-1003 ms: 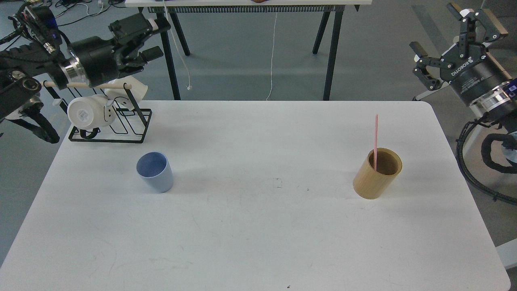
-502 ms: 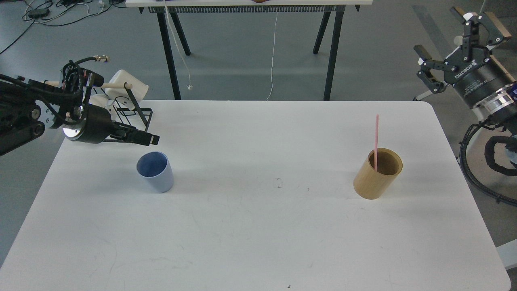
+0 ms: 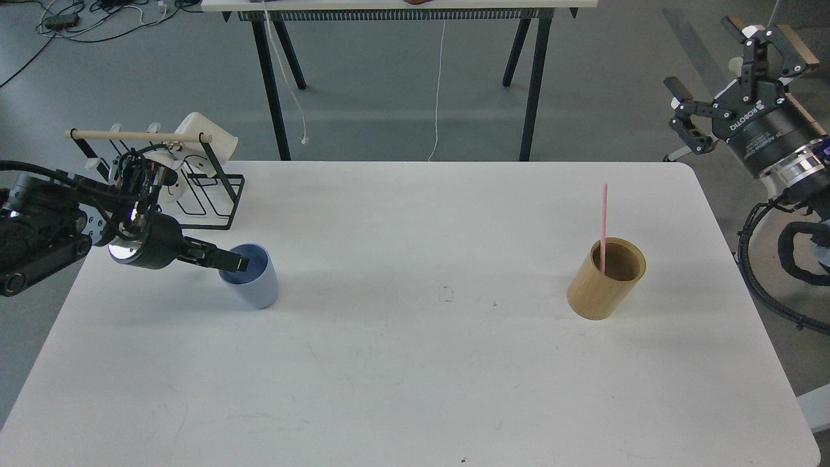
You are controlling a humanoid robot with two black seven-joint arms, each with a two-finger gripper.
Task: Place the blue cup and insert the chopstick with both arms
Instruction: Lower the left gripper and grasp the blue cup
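Observation:
A blue cup (image 3: 258, 289) stands upright on the left half of the white table (image 3: 415, 376). My left gripper (image 3: 228, 261) reaches in low from the left, its tip at the cup's near-left rim and overlapping the opening. Its fingers show as one dark bar, so their spread is unclear. A tan wooden holder (image 3: 604, 287) stands on the right half with one pink chopstick (image 3: 604, 217) standing in it. My right gripper (image 3: 736, 61) is open and empty, raised off the table's far right corner.
A black wire mug rack (image 3: 204, 194) with a wooden bar and white mugs stands at the table's far left corner, just behind my left arm. Another table's black legs (image 3: 532, 84) stand beyond the far edge.
My left arm has dropped from above the mug rack down and forward to the blue cup's rim. The right gripper has barely moved. The cup and holder stay put.

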